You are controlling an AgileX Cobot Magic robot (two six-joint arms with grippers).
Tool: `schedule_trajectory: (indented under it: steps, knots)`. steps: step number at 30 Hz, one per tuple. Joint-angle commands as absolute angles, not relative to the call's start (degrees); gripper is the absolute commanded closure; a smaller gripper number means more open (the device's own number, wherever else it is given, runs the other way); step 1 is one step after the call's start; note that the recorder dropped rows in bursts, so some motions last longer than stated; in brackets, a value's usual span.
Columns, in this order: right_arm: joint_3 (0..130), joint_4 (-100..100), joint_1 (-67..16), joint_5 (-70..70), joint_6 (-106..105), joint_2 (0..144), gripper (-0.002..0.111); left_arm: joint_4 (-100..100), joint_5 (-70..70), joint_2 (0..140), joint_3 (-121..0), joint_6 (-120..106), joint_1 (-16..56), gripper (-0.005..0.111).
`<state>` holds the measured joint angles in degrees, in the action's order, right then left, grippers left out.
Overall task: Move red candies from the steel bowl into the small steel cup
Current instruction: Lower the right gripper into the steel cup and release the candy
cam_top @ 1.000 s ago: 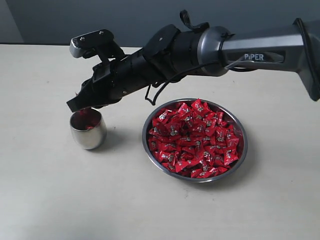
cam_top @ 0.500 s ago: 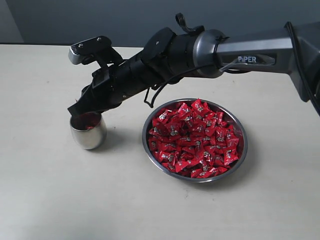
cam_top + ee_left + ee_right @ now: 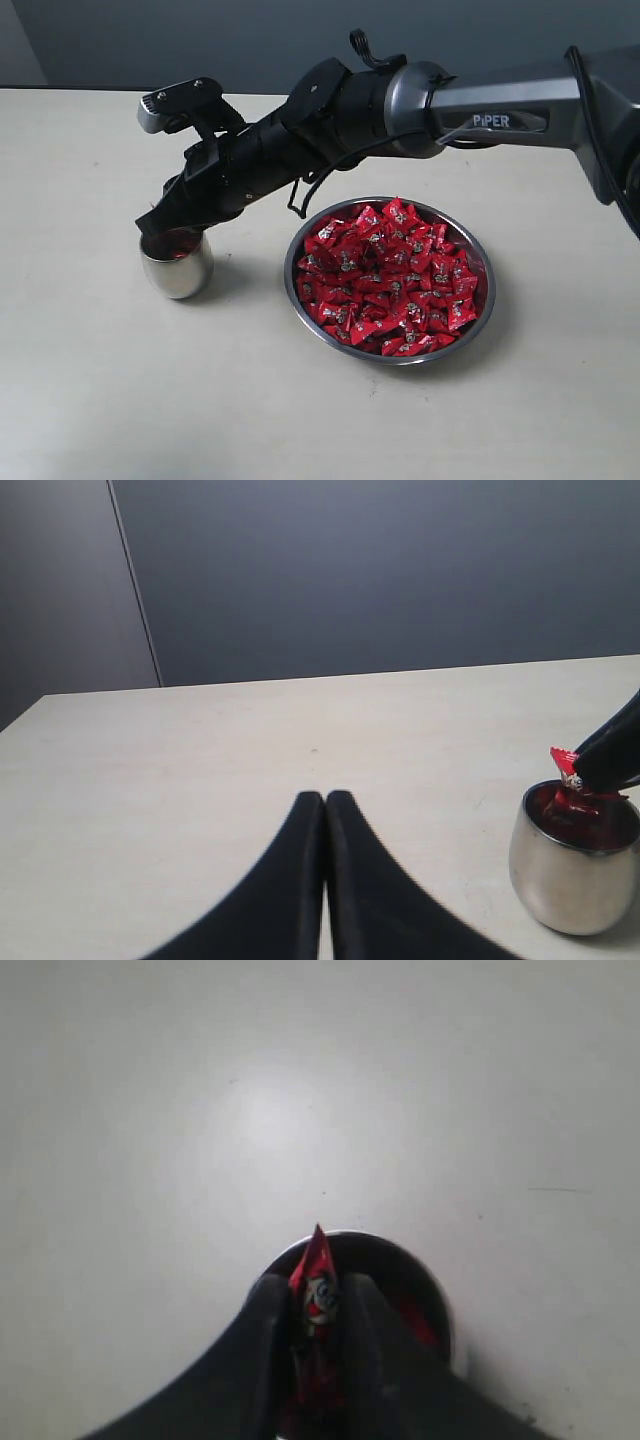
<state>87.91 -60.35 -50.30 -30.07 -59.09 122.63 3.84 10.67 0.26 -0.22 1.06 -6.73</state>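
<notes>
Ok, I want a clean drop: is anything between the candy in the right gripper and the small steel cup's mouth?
Nothing visible: the right gripper holds the red candy right above the open mouth of the small steel cup.

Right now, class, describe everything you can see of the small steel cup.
The small steel cup is a handleless, egg-shaped tumbler of brushed, satin metal. It stands upright on the pale table. In the exterior view it is left of the steel bowl and apart from it. Red candies lie inside. The right gripper hangs at its mouth, pinching a red candy.
</notes>
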Motion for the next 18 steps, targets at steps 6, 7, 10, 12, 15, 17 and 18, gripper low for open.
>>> schedule_trajectory:
  steps: [6,7,10,12,15,17,18]
  knots:
    - [88.22,-59.33,-50.38,-30.14,-57.24,122.54,0.082,3.9,10.43,0.0,0.0,1.13,-6.77,0.106]
    - [88.22,-59.33,-50.38,-30.14,-57.24,122.54,0.083,3.9,10.43,0.0,0.0,1.13,-6.77,0.106]
    - [88.22,-59.33,-50.38,-30.26,-56.98,122.54,0.083,3.9,10.43,0.0,0.0,1.13,-6.77,0.106]
    - [88.22,-59.33,-50.38,-30.26,-56.98,122.54,0.083,3.9,10.43,0.0,0.0,1.13,-6.77,0.106]
    - [88.22,-59.33,-50.38,-30.26,-56.98,122.54,0.083,3.9,10.43,0.0,0.0,1.13,-6.77,0.106]
    - [88.22,-59.44,-50.38,-30.26,-56.98,122.54,0.083,3.9,10.28,0.0,0.0,1.13,-6.77,0.106]
    - [88.22,-59.44,-50.38,-30.26,-56.98,122.54,0.082,3.9,10.28,0.0,0.0,1.13,-6.77,0.106]
